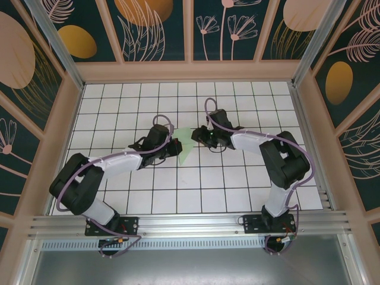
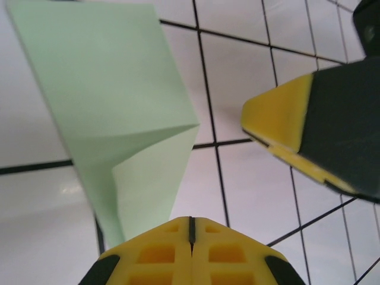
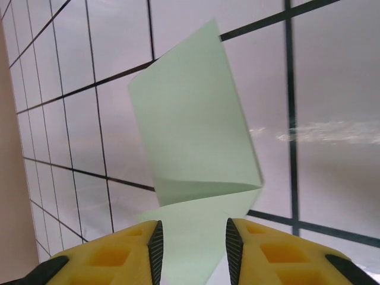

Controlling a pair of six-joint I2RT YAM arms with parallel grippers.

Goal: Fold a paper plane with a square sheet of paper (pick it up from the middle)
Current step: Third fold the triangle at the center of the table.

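The square sheet of paper [image 1: 186, 152] is pale mint green, partly folded, and lies on the tiled floor between my two grippers. In the left wrist view the paper [image 2: 113, 101] shows a creased flap, and its lower end runs under my left gripper [image 2: 191, 224]. That gripper is shut, with no paper visible in the seam. My right gripper [image 3: 191, 240] is open, and the paper [image 3: 190, 119] lies beyond its pads without touching them. From above, the left gripper [image 1: 176, 147] is at the paper's left edge and the right gripper [image 1: 196, 137] at its upper right corner.
White gridded floor tiles [image 1: 225, 184] cover the work area inside a wooden frame [image 1: 190, 72]. An aluminium rail [image 1: 190, 224] runs along the near edge by the arm bases. One yellow finger of the right gripper [image 2: 279, 116] shows close by in the left wrist view.
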